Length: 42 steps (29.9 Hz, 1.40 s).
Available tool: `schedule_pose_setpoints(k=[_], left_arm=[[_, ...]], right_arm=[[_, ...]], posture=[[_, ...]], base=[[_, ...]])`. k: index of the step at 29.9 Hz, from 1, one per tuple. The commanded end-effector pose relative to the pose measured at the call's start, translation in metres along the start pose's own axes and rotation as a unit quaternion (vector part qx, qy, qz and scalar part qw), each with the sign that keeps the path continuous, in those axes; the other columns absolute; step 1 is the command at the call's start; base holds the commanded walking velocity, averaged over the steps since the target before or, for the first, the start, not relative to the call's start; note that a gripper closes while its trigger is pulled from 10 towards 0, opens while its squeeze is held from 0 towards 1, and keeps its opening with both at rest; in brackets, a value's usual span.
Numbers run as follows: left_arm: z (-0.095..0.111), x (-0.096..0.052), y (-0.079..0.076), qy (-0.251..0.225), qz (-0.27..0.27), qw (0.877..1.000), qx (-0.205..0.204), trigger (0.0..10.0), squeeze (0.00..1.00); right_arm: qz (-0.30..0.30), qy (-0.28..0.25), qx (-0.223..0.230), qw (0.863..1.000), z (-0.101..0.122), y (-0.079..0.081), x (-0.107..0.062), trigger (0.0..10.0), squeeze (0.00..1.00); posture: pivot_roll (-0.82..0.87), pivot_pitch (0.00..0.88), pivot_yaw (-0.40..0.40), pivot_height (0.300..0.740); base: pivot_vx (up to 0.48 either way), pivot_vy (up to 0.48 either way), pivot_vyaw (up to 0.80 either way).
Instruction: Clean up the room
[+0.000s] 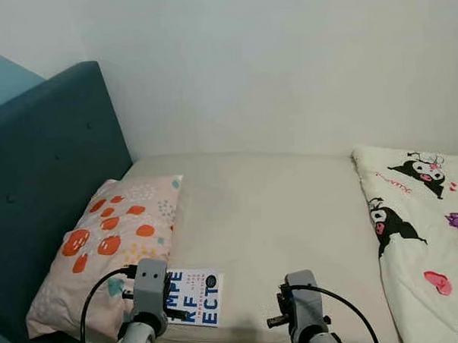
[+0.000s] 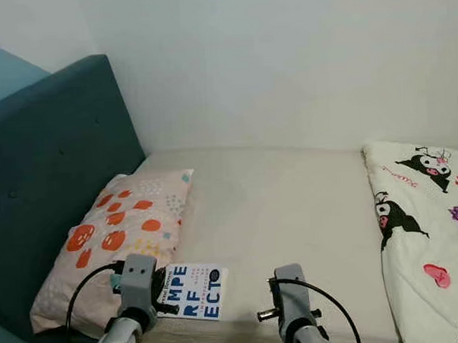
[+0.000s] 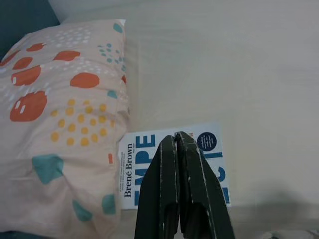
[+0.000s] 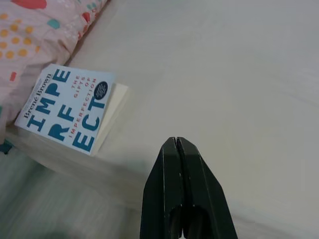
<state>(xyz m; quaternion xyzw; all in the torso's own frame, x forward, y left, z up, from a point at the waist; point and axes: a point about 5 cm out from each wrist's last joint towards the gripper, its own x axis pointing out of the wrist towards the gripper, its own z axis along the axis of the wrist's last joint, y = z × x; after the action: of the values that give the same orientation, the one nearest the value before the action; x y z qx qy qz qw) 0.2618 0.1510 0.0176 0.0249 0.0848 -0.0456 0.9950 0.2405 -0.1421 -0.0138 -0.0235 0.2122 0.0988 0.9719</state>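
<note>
The book [image 1: 195,297] lies flat on the bed [image 1: 276,215] at about seven o'clock, its top edge touching the spotted pillow [image 1: 110,245]; left gripper [image 3: 177,142] hovers above its cover, fingers pressed together (holding nothing); right gripper [image 4: 176,145], likewise closed, hangs over bare sheet; cartoon blanket [image 1: 421,224] at three o'clock.
</note>
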Motion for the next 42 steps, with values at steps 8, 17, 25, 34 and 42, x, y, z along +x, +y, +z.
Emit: schedule_pose_setpoints(k=[8,17,25,34,42], left_arm=[[-0.0053,-0.001,-0.0056,0.014,-0.008,1.0,0.001,10.0,0.0],[-0.0046,-0.0004,-0.0061,0.012,-0.008,1.0,0.001,10.0,0.0],[-0.0045,-0.0004,-0.0077,0.013,-0.012,1.0,0.003,10.0,0.0],[-0.005,-0.0005,-0.0073,0.014,-0.012,1.0,0.003,10.0,0.0],[-0.0058,-0.0008,-0.007,0.016,-0.004,1.0,-0.002,10.0,0.0]], right_arm=[[-0.008,-0.001,0.001,1.0,-0.0007,-0.0011,0.0004,10.0,0.0],[-0.009,-0.004,0.003,1.0,0.0001,-0.0012,0.0005,10.0,0.0],[-0.012,-0.017,0.014,1.0,0.0036,-0.0057,-0.0012,10.0,0.0],[-0.027,-0.011,0.008,1.0,0.0035,-0.0072,0.0017,10.0,0.0],[-0.033,-0.006,0.012,0.999,0.0005,-0.0077,0.0008,10.0,0.0]], posture=[[0.0,0.022,0.012,0.74],[0.0,0.021,0.011,0.74],[0.0,0.022,0.012,0.74],[0.0,0.021,0.016,0.74],[0.0,0.021,0.012,0.74]], base=[[0.0,0.0,0.0],[0.0,0.0,0.0],[0.0,0.0,0.0],[0.0,0.0,0.0],[0.0,0.0,0.0]])
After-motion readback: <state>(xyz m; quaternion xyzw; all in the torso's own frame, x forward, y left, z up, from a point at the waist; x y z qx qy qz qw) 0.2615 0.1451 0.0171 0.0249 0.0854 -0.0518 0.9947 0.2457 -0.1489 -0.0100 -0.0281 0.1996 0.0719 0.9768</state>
